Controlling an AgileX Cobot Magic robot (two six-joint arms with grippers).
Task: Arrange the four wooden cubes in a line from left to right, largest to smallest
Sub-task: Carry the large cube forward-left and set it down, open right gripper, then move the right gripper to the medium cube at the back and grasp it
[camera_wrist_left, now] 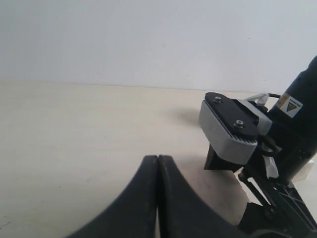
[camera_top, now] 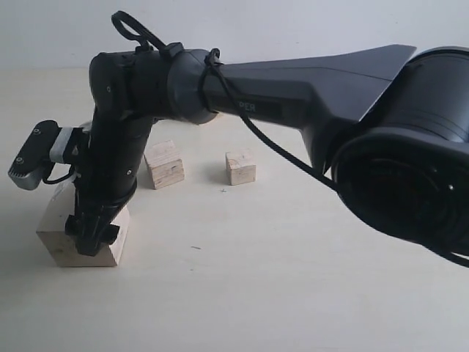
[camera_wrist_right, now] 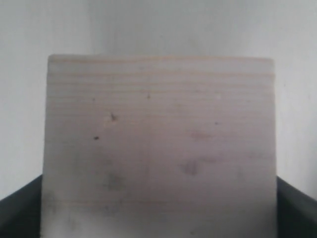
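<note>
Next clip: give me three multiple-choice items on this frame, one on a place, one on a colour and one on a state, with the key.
1. Where is the largest cube in the exterior view?
A. lower left, at the right tool
B. centre
C. far right

2. What colour is the small cube?
A. red
B. pale wood
C. blue

3. How is the left tool?
A. wide open
B. clamped on a cube
C. shut, empty

Key:
1 A, the right arm reaches across to it there.
2 B, its faces are unpainted light wood.
3 C, in the left wrist view its fingers meet with nothing between them.
</note>
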